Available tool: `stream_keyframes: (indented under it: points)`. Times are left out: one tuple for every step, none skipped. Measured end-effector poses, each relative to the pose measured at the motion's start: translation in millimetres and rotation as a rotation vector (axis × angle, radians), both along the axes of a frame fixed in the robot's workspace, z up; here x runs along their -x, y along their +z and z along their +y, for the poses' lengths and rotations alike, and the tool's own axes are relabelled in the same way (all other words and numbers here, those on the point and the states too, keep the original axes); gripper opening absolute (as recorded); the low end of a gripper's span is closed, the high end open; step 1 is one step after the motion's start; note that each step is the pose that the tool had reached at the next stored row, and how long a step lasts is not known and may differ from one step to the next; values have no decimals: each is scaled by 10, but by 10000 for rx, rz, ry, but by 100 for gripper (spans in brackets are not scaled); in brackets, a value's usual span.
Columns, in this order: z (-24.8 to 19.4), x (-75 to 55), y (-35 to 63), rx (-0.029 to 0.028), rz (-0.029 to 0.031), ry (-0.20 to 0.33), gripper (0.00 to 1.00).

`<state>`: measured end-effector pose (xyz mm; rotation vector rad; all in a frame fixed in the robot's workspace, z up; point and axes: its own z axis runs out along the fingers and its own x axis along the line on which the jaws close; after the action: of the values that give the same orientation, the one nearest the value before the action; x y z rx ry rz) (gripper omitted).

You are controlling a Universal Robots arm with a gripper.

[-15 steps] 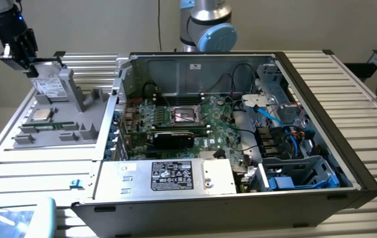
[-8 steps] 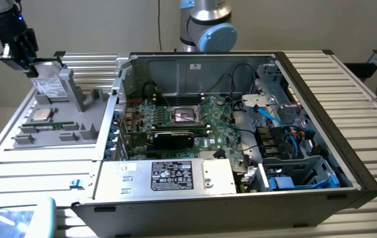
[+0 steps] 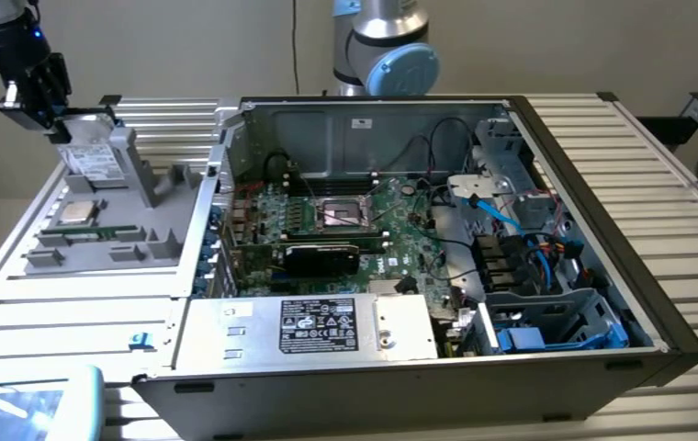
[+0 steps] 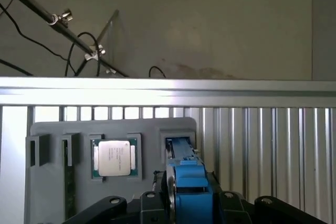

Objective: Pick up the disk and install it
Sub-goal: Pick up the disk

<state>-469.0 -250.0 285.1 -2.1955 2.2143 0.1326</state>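
At the exterior view's left, the end effector is closed on the upper edge of the blue-framed disk, which stands on edge in the grey holder on the desk, beside the CPU chip and near the open computer case.

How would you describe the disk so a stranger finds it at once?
Look at the grey tray on the exterior view's left of the open computer case. At its far end the disk stands on edge under the gripper; unlike the small square CPU chip lying flat, it carries a blue frame.
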Motion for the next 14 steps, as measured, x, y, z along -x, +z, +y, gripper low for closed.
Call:
stream_keyframes:
  points:
    - [0,1,16,0,2,0,39]
    - [0,0,42,0,2,-1,39]
    - [0,0,67,0,1,0,39]
    - [0,0,77,0,1,0,39]
    - [0,0,78,0,-1,0,39]
    - [0,0,77,0,-3,0,39]
    - [0,0,78,0,-2,0,39]
    - [0,0,78,0,-2,0,39]
    - [0,0,79,1,1,0,39]
    - [0,-1,80,1,2,0,39]
    - [0,-5,82,2,6,1,39]
    - [0,-12,83,2,6,1,39]
    - [0,-15,83,1,3,0,39]
    - [0,-16,91,2,2,0,39]
